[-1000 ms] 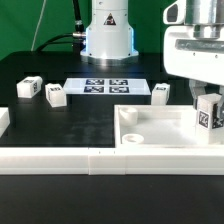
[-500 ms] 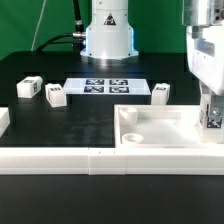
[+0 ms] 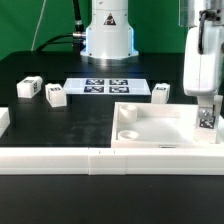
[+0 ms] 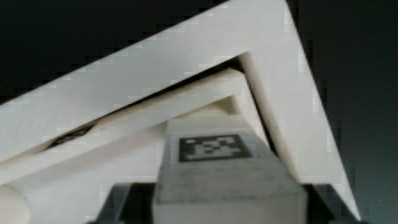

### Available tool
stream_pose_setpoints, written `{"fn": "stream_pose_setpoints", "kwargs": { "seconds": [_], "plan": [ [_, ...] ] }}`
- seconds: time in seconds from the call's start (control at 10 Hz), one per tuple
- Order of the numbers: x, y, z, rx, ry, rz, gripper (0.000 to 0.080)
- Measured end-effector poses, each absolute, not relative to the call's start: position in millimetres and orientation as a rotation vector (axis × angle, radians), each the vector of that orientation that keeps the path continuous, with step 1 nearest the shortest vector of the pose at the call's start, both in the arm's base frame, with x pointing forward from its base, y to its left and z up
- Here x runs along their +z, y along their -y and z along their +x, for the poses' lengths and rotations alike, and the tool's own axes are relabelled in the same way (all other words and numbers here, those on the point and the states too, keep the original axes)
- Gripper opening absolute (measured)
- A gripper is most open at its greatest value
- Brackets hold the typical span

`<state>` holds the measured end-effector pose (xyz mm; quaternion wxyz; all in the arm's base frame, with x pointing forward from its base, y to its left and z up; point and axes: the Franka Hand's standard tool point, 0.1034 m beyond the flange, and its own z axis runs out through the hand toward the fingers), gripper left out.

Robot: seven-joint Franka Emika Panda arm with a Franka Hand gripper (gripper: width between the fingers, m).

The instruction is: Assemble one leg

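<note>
White arm base [image 3: 108, 32], black cables [image 3: 60, 40], white claw [image 3: 206, 118]

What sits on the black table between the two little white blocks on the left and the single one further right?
The marker board, flat on the table, lies between the two blocks and the single block in the exterior view.

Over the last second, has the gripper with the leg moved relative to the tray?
Yes. The gripper has turned about the leg, which already stood in the tray's corner at the exterior view's right.
</note>
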<state>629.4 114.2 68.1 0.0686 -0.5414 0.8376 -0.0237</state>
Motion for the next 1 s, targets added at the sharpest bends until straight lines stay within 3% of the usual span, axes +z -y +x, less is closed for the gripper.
{"fn": "stream_pose_setpoints", "kwargs": {
  "seconds": [0.3, 0.5, 0.6, 1.0],
  "plan": [
    [67.5, -114.1, 628.8, -0.053, -2.539, -1.594, 0.0294],
    [67.4, -114.5, 628.7, -0.057, -2.505, -1.647, 0.0574],
    [67.4, -114.5, 628.7, -0.057, -2.505, -1.647, 0.0633],
    [67.4, -114.5, 628.7, -0.057, -2.504, -1.648, 0.0648]
  ]
}}
